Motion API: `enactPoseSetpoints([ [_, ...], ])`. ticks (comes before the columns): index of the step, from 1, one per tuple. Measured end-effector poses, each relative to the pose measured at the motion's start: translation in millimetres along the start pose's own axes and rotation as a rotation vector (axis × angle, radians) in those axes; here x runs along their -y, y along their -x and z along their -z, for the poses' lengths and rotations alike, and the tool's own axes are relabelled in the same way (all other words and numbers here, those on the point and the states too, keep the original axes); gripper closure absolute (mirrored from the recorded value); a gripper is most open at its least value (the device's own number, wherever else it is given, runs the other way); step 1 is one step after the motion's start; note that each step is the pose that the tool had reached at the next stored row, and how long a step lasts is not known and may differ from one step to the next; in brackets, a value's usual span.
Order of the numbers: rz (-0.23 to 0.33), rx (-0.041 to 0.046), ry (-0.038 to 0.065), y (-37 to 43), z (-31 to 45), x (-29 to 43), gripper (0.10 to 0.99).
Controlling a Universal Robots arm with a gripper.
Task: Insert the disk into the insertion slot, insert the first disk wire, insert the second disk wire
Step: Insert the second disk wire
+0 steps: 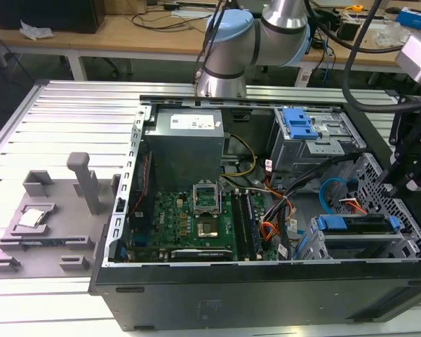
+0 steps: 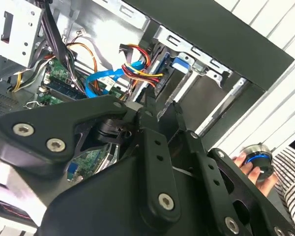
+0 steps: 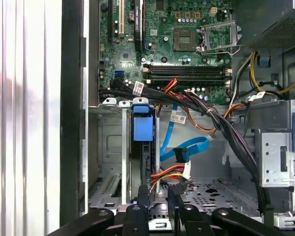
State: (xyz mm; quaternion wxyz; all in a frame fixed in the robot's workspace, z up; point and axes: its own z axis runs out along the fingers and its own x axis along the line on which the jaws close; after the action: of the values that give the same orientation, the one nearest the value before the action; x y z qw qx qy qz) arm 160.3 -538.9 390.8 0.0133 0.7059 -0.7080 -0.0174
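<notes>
Matte black jointed tool (image 3: 159, 195), grip impossible to tell; blue-framed flat disk (image 3: 142, 129) seated in grey sheet-metal insertion slot (image 3: 109, 147)

Disk (image 1: 354, 224) frame bright blue; board (image 1: 186, 221) green; hand (image 3: 157, 201) black; cable (image 3: 187, 147) light blue; slot (image 1: 374, 175) perforated silver-grey; worktop (image 1: 70, 112) ribbed silver; sleeve (image 2: 292, 169) striped black-and-white.

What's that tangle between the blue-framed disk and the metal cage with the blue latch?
In the first wrist view, loose cables: a flat blue cable, red-yellow-black wires beside the disk, and a thick black bundle nearer the cage.
</notes>
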Motion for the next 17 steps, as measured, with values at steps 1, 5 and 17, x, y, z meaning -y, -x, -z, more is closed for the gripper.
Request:
enactPoseSetpoints([
  [1, 0.005, 0.0, 0.0, 4.0, -1.8, -2.0, 0.784],
  [5, 0.013, -0.0006, -0.001, 16.2, -5.4, -9.6, 0.784],
  [17, 0.078, -0.0088, 0.0, 23.5, -18.6, -34.5, 0.784],
])
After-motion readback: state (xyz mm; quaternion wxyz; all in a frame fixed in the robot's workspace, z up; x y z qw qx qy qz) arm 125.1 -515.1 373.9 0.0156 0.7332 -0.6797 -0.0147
